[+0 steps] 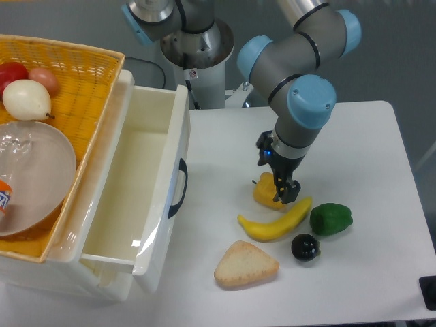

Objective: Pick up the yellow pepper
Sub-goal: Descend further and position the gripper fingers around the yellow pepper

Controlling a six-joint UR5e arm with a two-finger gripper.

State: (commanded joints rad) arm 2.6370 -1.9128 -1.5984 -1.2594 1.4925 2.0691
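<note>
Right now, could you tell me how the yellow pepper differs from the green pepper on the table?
The yellow pepper is yellow-orange and partly hidden by the gripper directly over it; the green pepper is glossy green and fully exposed. The yellow one lies left of the banana's tip, the green one right. Both are small, blocky and similar in size.
</note>
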